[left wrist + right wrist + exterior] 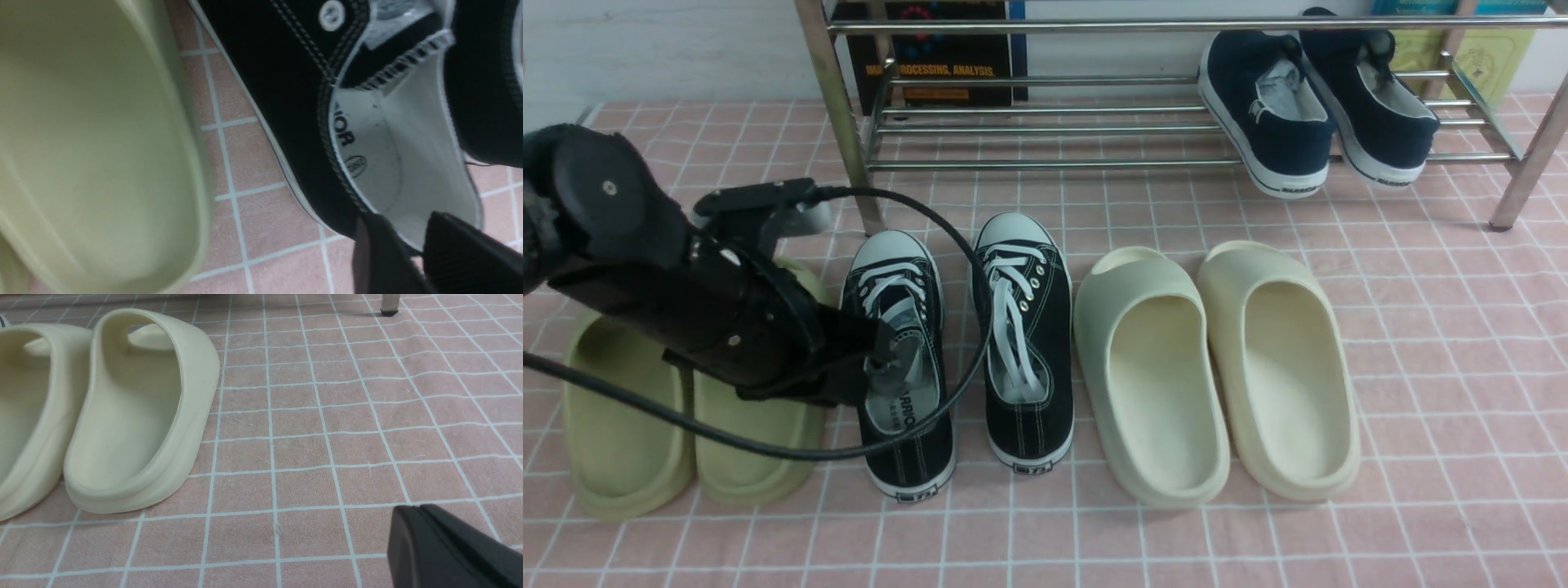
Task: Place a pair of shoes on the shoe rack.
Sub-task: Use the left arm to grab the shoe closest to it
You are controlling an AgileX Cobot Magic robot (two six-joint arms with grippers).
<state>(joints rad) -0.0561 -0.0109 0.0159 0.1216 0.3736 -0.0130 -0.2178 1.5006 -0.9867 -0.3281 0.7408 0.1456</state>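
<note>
Your low shiny steel-tube shoe rack (1054, 163) holds one pair, the navy laceless slip-on shoes (1298, 143). They sit at the right end of its lower shelf, heels hanging over the front bar.

The black canvas sneakers with white laces and toe caps (1033, 400) stand on the pink checked cloth (1421, 327) in front of the rack. They are between the olive foam slides (629, 408) and the cream foam slides (1152, 367). The left sneaker (900, 294) and the right sneaker (1021, 327) lie side by side, a strip of cloth between them. Each runs lengthwise front to back, toe towards the rack, heel towards the robot.

Your left gripper (886, 363) hangs at the left sneaker's heel opening. Its fingers (461, 253) are parted by a modest gap with white lining showing between them. You cannot tell whether they touch the collar.

Your right gripper (421, 514) is closed on nothing, low over the cloth beside the cream slides.
</note>
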